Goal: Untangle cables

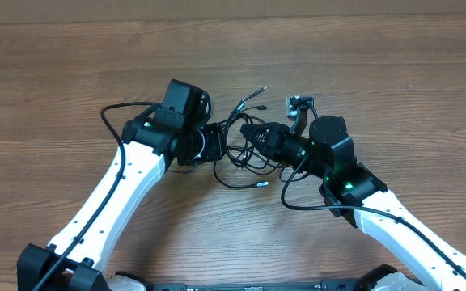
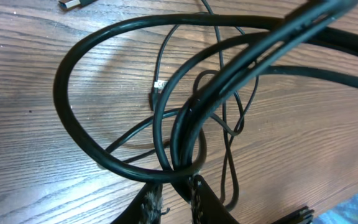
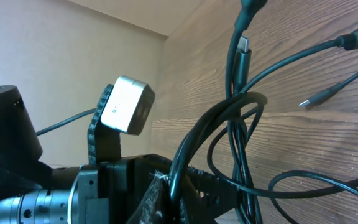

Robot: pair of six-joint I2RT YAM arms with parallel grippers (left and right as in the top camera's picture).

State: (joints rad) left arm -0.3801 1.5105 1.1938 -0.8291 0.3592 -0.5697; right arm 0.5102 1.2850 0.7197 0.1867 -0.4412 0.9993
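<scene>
The cables (image 1: 231, 153) are a bunch of thin black cords held up above the wooden table, between my two grippers. One silver-tipped plug (image 1: 263, 90) points toward the back and another (image 1: 259, 183) lies near the front. My left gripper (image 1: 217, 147) meets the bunch from the left. In the left wrist view it (image 2: 174, 190) is slightly open at strands where a wide loop (image 2: 64, 106) crosses them. My right gripper (image 1: 247, 132) comes in from the right. In its own view it (image 3: 176, 186) is shut on one cord, with a plug (image 3: 243, 45) above.
The two gripper heads are almost touching over the bunch. The left arm's own thick cable (image 1: 112, 121) arcs out to the left, and the right arm's (image 1: 298, 202) loops toward the front. A pale wall (image 3: 73, 50) rises behind the table.
</scene>
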